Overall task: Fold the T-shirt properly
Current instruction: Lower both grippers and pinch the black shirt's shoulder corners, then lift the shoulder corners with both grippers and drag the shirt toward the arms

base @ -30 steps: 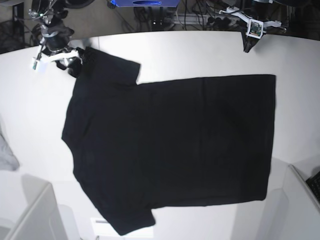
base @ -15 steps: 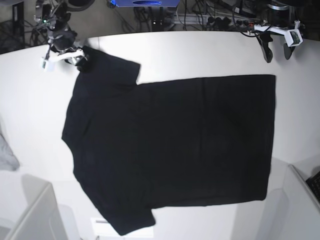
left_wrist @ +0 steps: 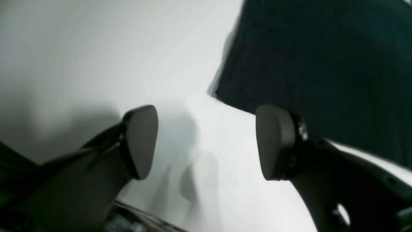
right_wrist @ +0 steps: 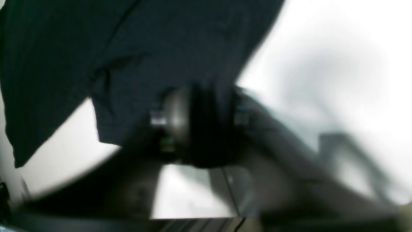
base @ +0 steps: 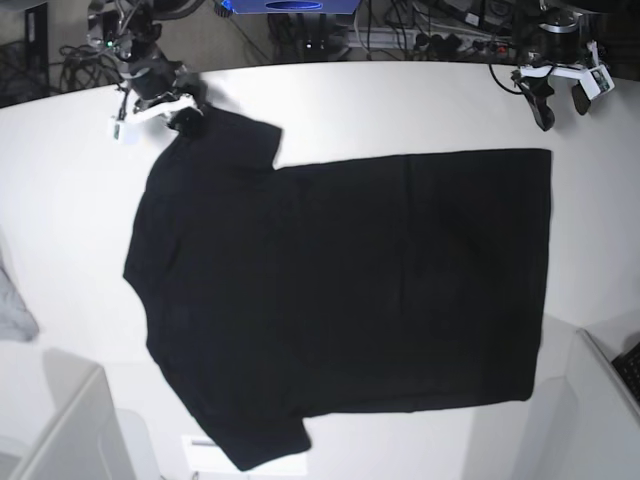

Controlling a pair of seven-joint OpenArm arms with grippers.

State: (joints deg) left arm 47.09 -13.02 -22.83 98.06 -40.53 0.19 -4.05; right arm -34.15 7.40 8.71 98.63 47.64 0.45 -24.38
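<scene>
Black T-shirt (base: 340, 300) lies lengthwise between your tools: right tool (base: 185, 112) pinches its sleeve, left tool (base: 560, 100) hovers wide by the hem corner.

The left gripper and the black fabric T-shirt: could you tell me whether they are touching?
Apart. In the left wrist view the left gripper stands open over bare white table, and the black fabric T-shirt has its corner beyond the fingertips.

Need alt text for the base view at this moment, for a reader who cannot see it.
A black T-shirt lies spread flat across a white table, sleeves toward the view's left. The right gripper sits at the upper sleeve's corner, apparently pinching it, while the left gripper hangs open above bare table, off the shirt. A grey cloth shows at the left edge.
</scene>
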